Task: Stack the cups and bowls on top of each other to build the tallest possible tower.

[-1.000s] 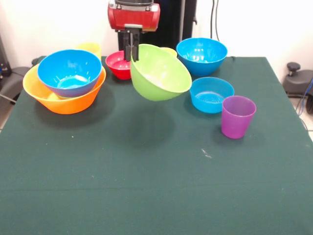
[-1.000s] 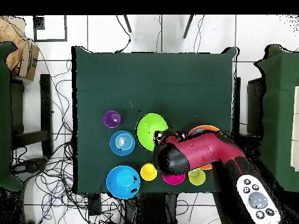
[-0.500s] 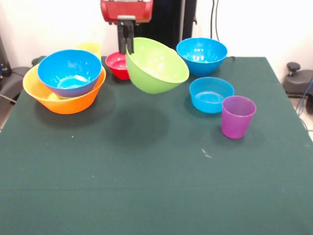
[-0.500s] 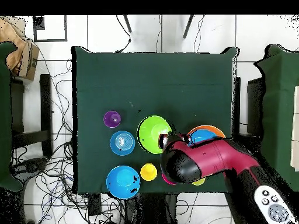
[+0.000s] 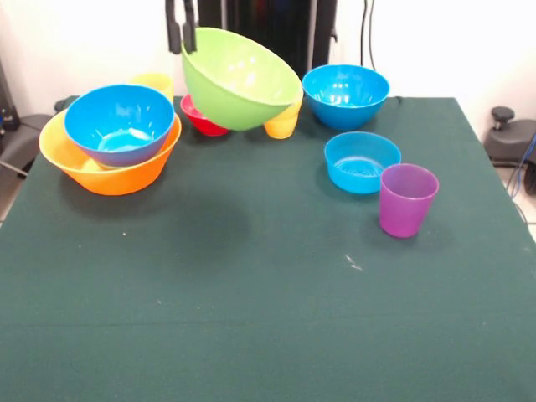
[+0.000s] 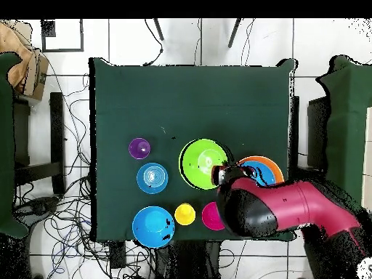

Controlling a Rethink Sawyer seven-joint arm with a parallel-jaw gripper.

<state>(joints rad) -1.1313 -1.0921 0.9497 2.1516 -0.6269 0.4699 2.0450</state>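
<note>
My gripper (image 5: pixel 181 29) is shut on the rim of the large lime green bowl (image 5: pixel 241 79), which hangs tilted high above the table. In the overhead view the green bowl (image 6: pixel 203 163) shows beside the arm's red head. To the left in the front view, a large blue bowl (image 5: pixel 120 124) sits nested in the huge orange-yellow bowl (image 5: pixel 109 172); that is the tower. The small red bowl (image 5: pixel 201 120) and a yellow cup (image 5: pixel 282 123) peek out behind the green bowl. Another yellow cup (image 5: pixel 154 82) stands behind the tower. The purple cup (image 5: pixel 407 199) stands at the right.
A second large blue bowl (image 5: pixel 345 94) stands at the back right, with the shallow blue bowl (image 5: pixel 362 162) in front of it. The dark green table (image 5: pixel 251 293) stretches toward the camera. In the overhead view the red arm (image 6: pixel 280 211) covers part of the orange bowl.
The gripper has risen and moved left in the front view, toward the orange bowl, carrying the green bowl. A yellow cup behind the bowl has come into sight.
</note>
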